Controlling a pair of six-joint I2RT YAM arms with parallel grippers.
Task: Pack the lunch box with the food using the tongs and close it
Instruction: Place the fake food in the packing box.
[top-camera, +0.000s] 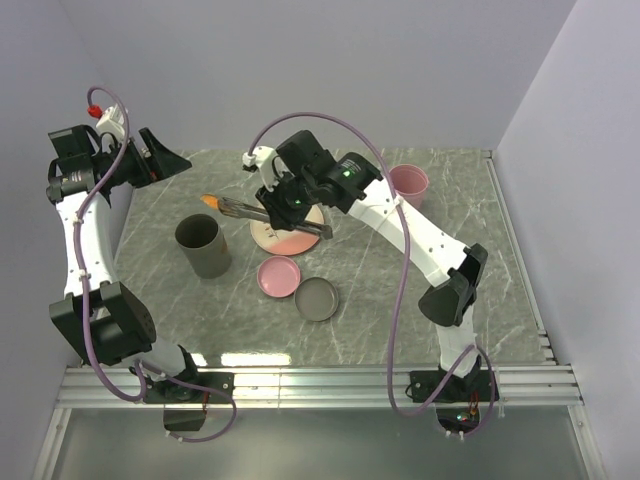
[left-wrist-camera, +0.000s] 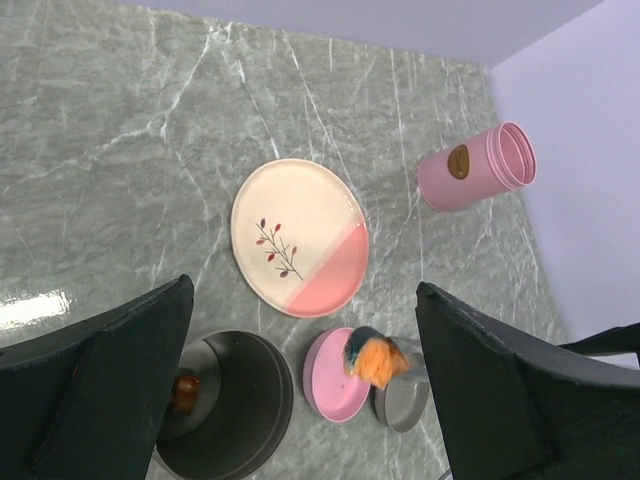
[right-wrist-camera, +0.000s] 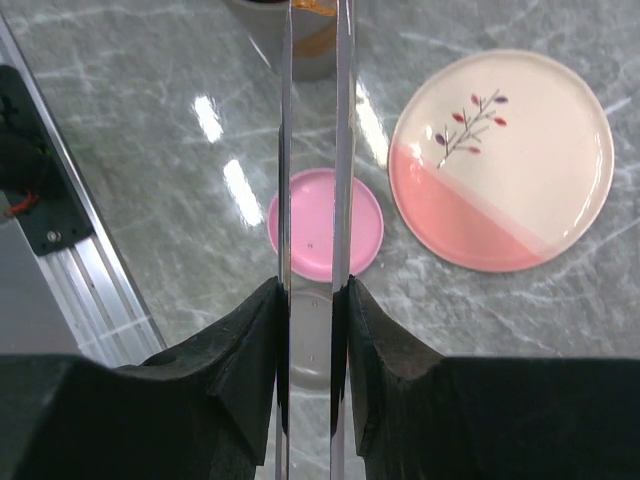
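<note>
My right gripper (top-camera: 285, 205) (right-wrist-camera: 312, 290) is shut on the silver tongs (top-camera: 262, 212) (right-wrist-camera: 285, 150), squeezing their two arms. Their tips pinch an orange chunk of food (top-camera: 211, 201) (left-wrist-camera: 378, 360) (right-wrist-camera: 314, 10) in the air near the rim of the grey cylindrical lunch box (top-camera: 203, 245) (left-wrist-camera: 250, 420) (right-wrist-camera: 300, 55). A brown piece (left-wrist-camera: 185, 392) lies on the box's floor. The pink-and-cream plate (top-camera: 295, 238) (left-wrist-camera: 300, 237) (right-wrist-camera: 500, 160) has no food on it. My left gripper (top-camera: 165, 158) (left-wrist-camera: 305, 288) hangs open at the far left, high above the table and holding nothing.
A pink lid (top-camera: 279, 276) (left-wrist-camera: 335, 378) (right-wrist-camera: 325, 225) and a grey lid (top-camera: 317, 299) (left-wrist-camera: 408, 402) lie side by side in front of the plate. A pink cup (top-camera: 408, 182) (left-wrist-camera: 475, 168) stands at the back right. Walls close the back and sides.
</note>
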